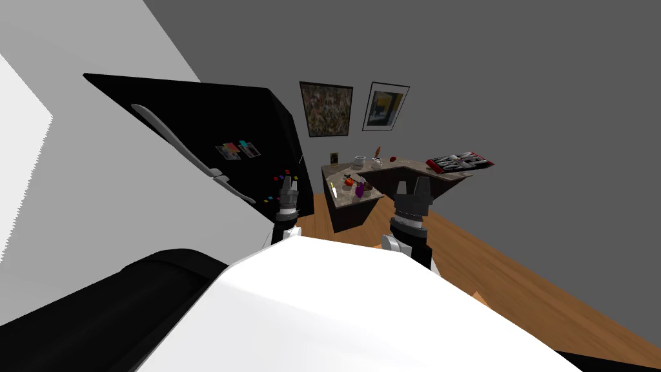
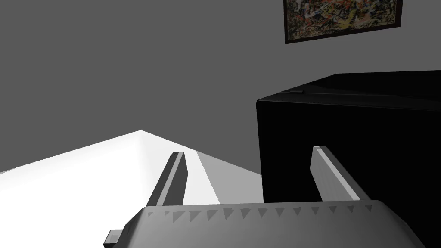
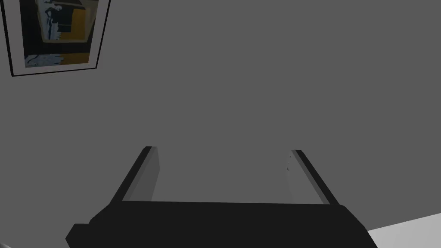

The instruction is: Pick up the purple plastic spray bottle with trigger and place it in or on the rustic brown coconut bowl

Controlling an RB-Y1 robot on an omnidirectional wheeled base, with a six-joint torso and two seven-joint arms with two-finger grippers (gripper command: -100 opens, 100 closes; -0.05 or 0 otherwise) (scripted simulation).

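The purple bottle [image 1: 360, 190] stands near the end edge of an L-shaped surface [image 1: 394, 169], just beside the brown bowl [image 1: 368, 187] and well apart from both arms. Left jaws, by a black fridge [image 1: 213, 142], and right jaws are raised — each spread wide, gripping nothing.

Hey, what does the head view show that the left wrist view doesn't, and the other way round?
Head view: the counter carrying the purple spray bottle next to what looks like the brown bowl, plus the right gripper, open. Left wrist view: the left gripper close up, fingers spread apart. Both: the black fridge, the abstract painting and the left gripper.
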